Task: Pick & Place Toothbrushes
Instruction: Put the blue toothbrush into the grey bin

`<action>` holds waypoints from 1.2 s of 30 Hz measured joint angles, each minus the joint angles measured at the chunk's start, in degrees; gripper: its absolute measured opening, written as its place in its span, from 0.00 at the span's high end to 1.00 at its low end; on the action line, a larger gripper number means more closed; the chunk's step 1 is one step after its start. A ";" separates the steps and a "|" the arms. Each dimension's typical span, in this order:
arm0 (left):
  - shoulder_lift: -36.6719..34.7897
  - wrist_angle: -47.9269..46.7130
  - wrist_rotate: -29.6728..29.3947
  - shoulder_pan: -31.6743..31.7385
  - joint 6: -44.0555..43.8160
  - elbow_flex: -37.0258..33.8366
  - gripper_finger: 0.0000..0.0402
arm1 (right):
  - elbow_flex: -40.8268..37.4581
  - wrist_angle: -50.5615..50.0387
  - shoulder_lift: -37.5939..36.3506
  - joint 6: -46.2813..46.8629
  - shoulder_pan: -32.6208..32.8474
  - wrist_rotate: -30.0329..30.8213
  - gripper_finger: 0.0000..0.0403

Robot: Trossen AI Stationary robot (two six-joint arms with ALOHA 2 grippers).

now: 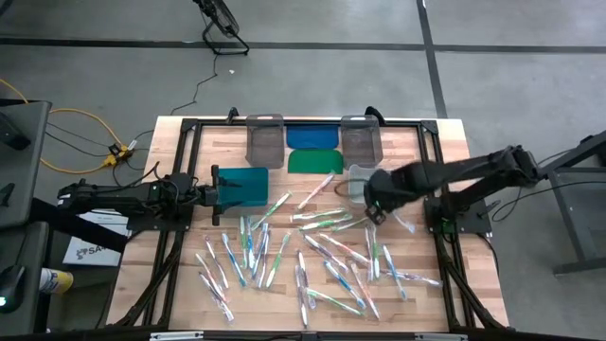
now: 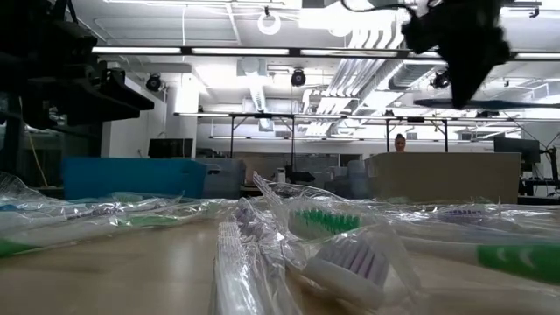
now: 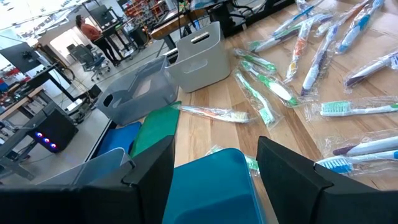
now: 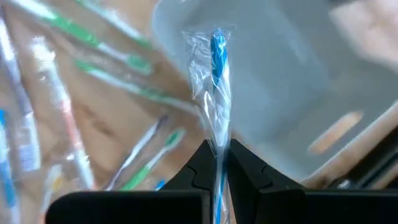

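The wooden bench (image 1: 189,284) holds many wrapped toothbrushes (image 1: 312,256); the right pincer (image 4: 217,155) pinches a blue toothbrush in clear wrap (image 4: 216,62) over the clear plastic bin (image 4: 298,93), likely to drop it in; the left pincer (image 3: 214,168), spread, hovers above the teal bin (image 3: 211,193).

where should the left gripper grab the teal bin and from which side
Grip the teal bin by its thin upright wall at the rim, coming in level from the table's left edge. It is an open-topped box, too wide to span, so one finger goes inside and one outside. The left gripper is open above the bin, with the bin's near edge not yet between its fingers.
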 joint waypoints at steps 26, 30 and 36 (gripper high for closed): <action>-0.02 0.00 0.00 -0.01 0.00 0.00 0.46 | 0.02 10.61 10.43 -38.22 -23.53 -6.25 0.96; -0.02 0.00 0.00 0.00 0.00 0.00 0.46 | 0.03 11.07 12.55 -38.42 -23.53 -6.25 0.95; -0.02 0.00 0.00 -0.02 0.00 0.02 0.46 | 0.02 11.55 14.29 -37.51 -23.53 -7.44 0.95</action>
